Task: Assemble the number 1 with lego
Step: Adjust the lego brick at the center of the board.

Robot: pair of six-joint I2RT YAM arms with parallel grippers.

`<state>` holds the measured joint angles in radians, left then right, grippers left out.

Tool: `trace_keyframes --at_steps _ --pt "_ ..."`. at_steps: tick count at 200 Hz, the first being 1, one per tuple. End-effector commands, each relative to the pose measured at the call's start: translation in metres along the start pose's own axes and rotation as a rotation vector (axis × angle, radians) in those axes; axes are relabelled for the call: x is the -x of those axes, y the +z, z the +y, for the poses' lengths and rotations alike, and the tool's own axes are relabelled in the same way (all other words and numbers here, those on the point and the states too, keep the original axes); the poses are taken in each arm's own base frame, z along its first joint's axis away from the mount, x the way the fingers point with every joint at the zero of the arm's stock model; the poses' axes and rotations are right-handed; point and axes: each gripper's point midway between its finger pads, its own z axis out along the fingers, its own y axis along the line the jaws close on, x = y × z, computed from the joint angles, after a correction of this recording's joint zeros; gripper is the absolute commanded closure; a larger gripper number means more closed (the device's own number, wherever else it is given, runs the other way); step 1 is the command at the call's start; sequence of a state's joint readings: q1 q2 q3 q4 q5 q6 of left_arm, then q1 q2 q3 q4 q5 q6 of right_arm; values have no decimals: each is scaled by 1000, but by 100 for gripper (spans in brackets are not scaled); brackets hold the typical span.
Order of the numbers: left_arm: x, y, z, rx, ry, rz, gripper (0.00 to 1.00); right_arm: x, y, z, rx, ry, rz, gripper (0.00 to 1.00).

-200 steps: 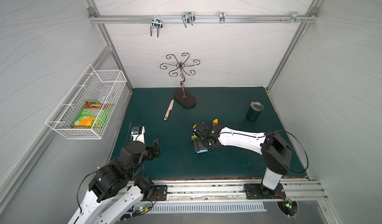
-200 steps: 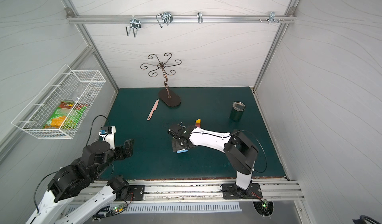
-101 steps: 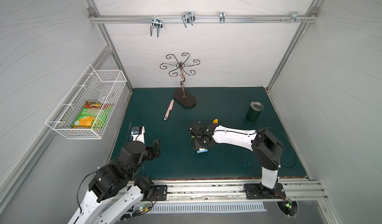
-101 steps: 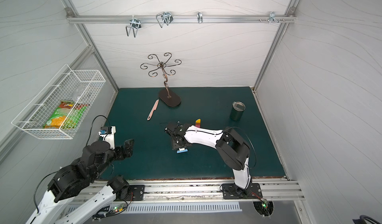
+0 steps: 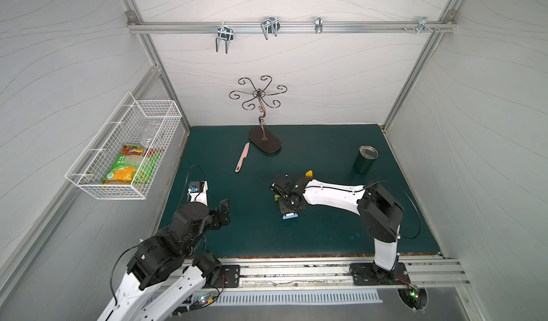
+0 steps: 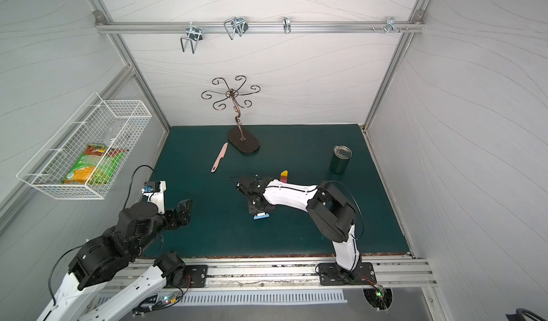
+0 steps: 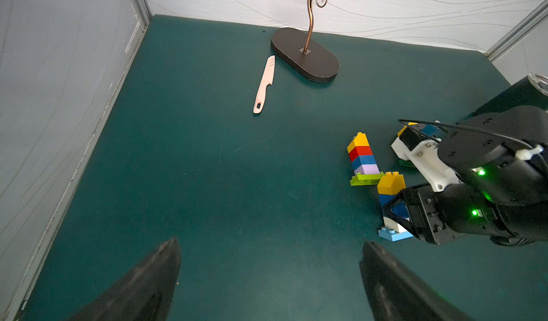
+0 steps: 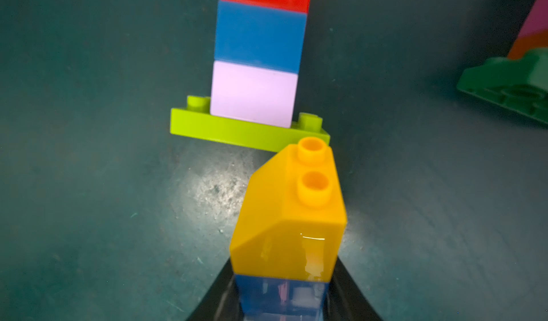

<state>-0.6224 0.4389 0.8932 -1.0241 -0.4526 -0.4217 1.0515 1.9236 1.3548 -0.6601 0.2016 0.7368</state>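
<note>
My right gripper is shut on the blue brick of a short lego stack that lies on the green mat. This stack has a yellow sloped brick on top, then blue, then white, on a light-blue plate. Just beyond it lies a second stack of yellow, red, blue and lilac on a lime plate. A third stack on a dark-green plate shows its yellow end behind the right arm. My left gripper hovers open and empty at the front left.
A pink plastic knife and a metal jewellery stand sit at the back of the mat. A dark tumbler stands at the back right. A wire basket with snack packets hangs on the left wall.
The right gripper's jaws have closed onto the stack, and its elbow has swung a little to the left. The left arm has not moved.
</note>
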Motion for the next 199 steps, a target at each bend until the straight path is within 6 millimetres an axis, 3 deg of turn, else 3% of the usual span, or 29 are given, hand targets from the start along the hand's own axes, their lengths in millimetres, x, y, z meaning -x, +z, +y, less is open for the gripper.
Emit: trace_keyframes --at_steps 1,88,155,199 --pt "10 -3 -3 -20 -19 -41 0 -2 -7 -8 -26 27 16 62" --pt "10 -3 -3 -20 -19 -39 0 -16 -34 -41 33 125 65 68" --pt "10 -2 -4 -23 -16 -37 0 -43 -33 -99 21 198 211 68" --pt "9 -1 -5 -22 -13 -32 0 -46 -23 -109 20 201 258 68"
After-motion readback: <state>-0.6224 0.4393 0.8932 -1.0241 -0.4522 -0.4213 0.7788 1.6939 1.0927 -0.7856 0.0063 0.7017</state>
